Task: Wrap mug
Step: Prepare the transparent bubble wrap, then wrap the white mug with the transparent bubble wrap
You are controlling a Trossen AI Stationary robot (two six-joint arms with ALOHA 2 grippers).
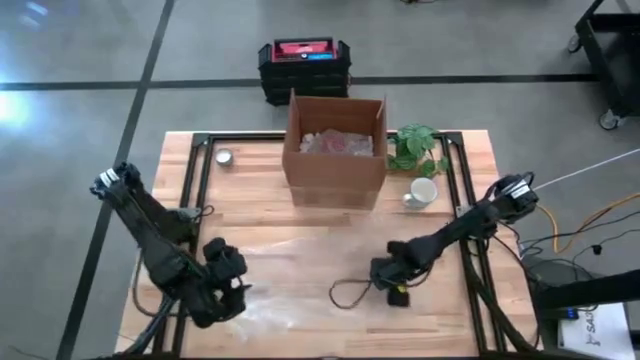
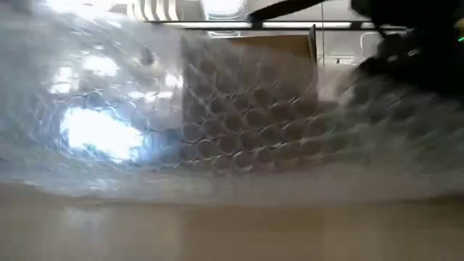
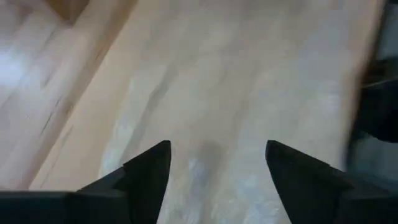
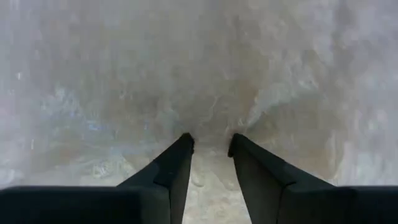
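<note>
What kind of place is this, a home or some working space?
Most likely a workshop or lab with a packing station, not a home: a wooden table standing on a bare grey floor, stacked dark crates behind it, and a cardboard box with bubble wrap laid out on the table.

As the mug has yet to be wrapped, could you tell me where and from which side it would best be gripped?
Probably by the rim. The white mug stands upright beside the cardboard box, just in front of the plant, its mouth facing up. The right gripper could come from above and pinch the wall at the opening; where the handle sits is unclear.
</note>
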